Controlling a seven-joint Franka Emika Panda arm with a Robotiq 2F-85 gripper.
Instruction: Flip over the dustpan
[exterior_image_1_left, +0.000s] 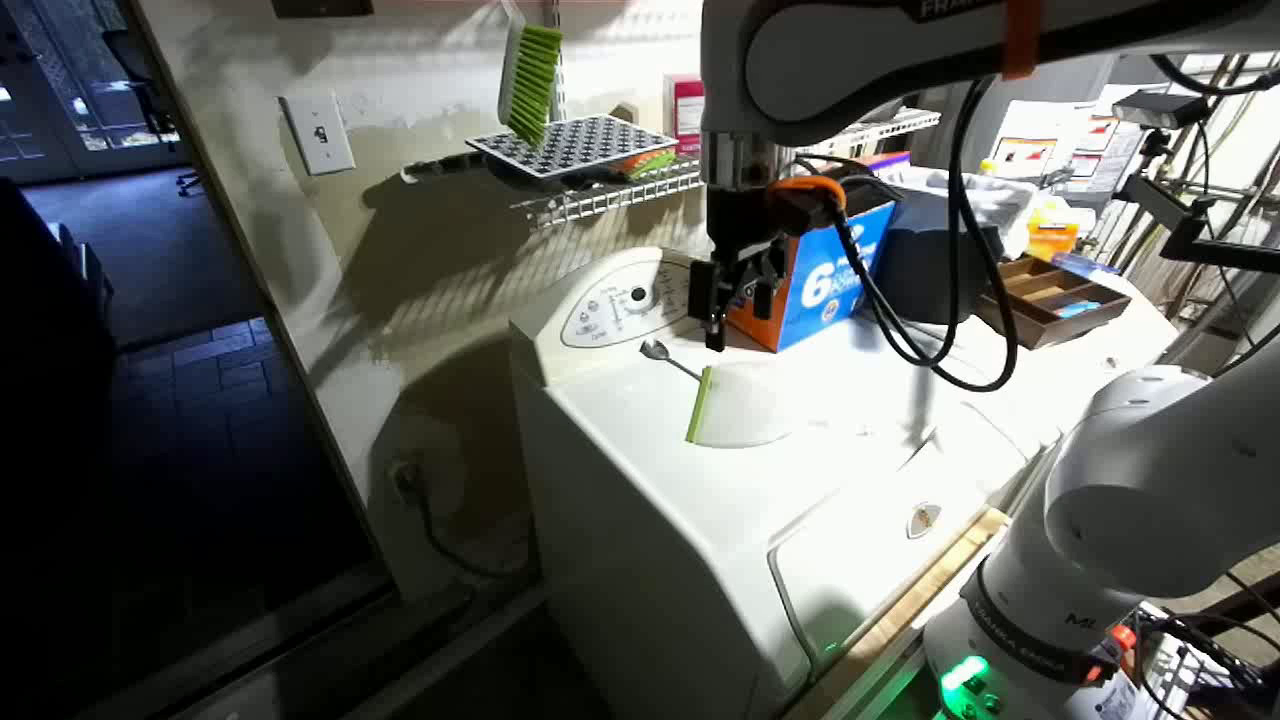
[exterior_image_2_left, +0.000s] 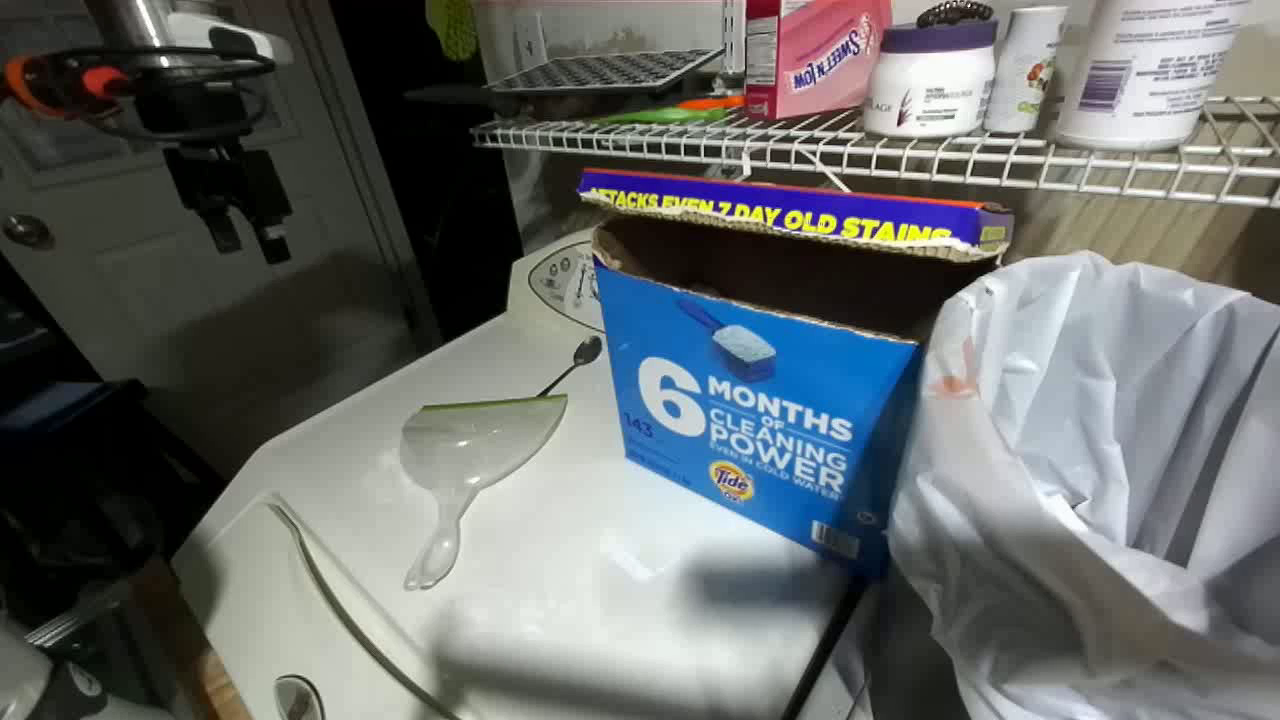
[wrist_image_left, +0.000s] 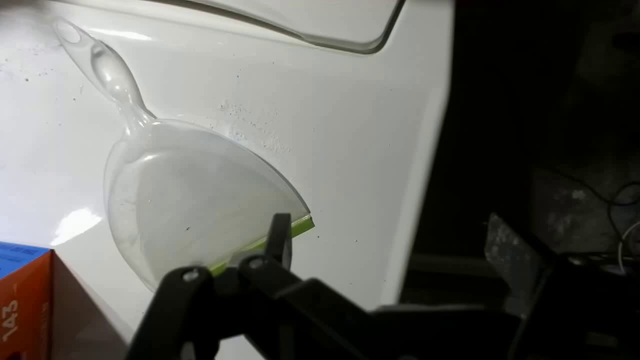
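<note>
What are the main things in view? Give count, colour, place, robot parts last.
Dustpan: one, whitish, green-edged, on the appliance
Appliance: at least one, white, under the dustpan
Spoon: one, dark, by the dustpan's green edge
Tide box: one, blue and orange, on the appliance
Bin: one, dark, white liner, beside the Tide box
Divided tray: one, brown, by the bin
Wire shelf: one, white, higher than the Tide box
Sweet'N Low box: one, pink, on the shelf
Containers: three, mostly white, on the shelf
Patterned tray: one, black and white, at the shelf's end
Brush: one, green and white, near that tray
Robot arm: one, white, over the appliance
Fingers: two, black, apart in the air
</note>
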